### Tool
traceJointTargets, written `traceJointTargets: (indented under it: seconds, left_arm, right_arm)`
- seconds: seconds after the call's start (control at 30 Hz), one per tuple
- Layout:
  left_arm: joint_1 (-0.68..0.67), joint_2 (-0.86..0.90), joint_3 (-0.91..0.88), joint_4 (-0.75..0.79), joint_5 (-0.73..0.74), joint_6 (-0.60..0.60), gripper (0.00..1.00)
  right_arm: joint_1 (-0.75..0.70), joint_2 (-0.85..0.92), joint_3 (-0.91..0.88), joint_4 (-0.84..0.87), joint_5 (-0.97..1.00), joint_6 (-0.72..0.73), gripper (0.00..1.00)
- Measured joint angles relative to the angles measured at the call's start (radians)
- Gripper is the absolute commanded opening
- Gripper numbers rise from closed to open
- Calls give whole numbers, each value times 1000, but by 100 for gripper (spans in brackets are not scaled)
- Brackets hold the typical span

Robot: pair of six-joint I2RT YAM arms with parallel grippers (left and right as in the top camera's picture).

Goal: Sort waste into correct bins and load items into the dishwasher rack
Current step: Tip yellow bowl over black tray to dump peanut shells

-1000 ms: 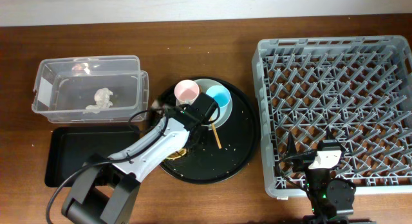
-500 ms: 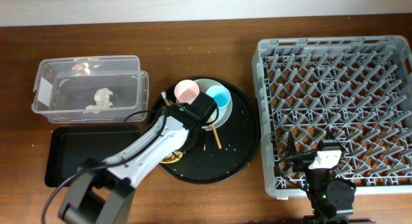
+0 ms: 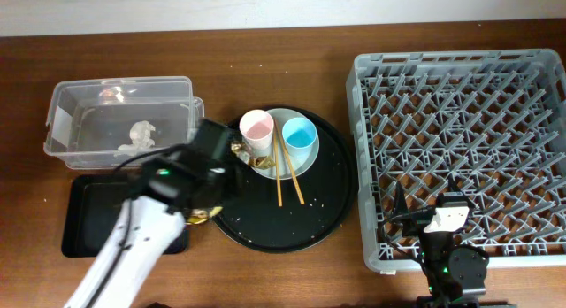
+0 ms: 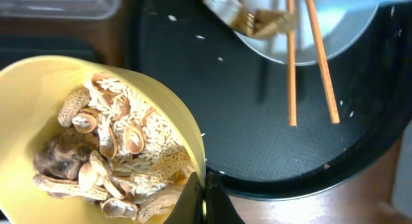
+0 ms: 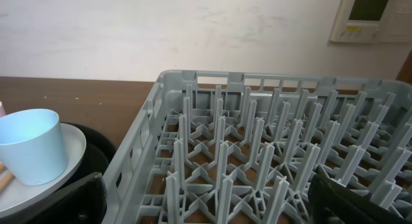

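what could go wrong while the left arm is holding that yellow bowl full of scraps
The left hand pinches the yellow bowl at only one spot on its rim. Loaded with food scraps, it may tip or slip and spill.
The flat black tray and clear tub lie side by side, so a poorly aimed dump could land scraps in the wrong bin.
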Motion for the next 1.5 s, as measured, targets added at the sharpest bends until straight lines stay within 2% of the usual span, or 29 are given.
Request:
traceJointTargets:
  seconds: [0.33, 0.47, 0.5, 0.67, 0.8, 0.97, 1.1, 1.5]
  left_arm:
    - [557, -46, 0, -19, 340, 257, 0]
    - [821, -48, -23, -17, 545, 399, 0]
    - [926, -48, -43, -18, 615, 455, 0]
    - [1165, -49, -119, 10, 806, 596, 0]
    - [1302, -51, -242, 132, 949, 648, 0]
    - [1367, -43, -381, 266, 1114, 668, 0]
    - [1373, -8, -406, 318, 1197, 674, 0]
    - [1373, 160, -407, 345, 1403, 678, 0]
  right_arm:
    - [0, 0, 0, 0, 0, -1, 98]
    - [0, 0, 0, 0, 0, 0, 98]
    - [0, 0, 0, 0, 0, 0, 98]
    - [0, 0, 0, 0, 0, 0, 98]
    - [0, 0, 0, 0, 0, 0, 98]
    - [0, 0, 0, 0, 0, 0, 99]
    - [0, 0, 0, 0, 0, 0, 98]
    - [0, 0, 0, 0, 0, 0, 98]
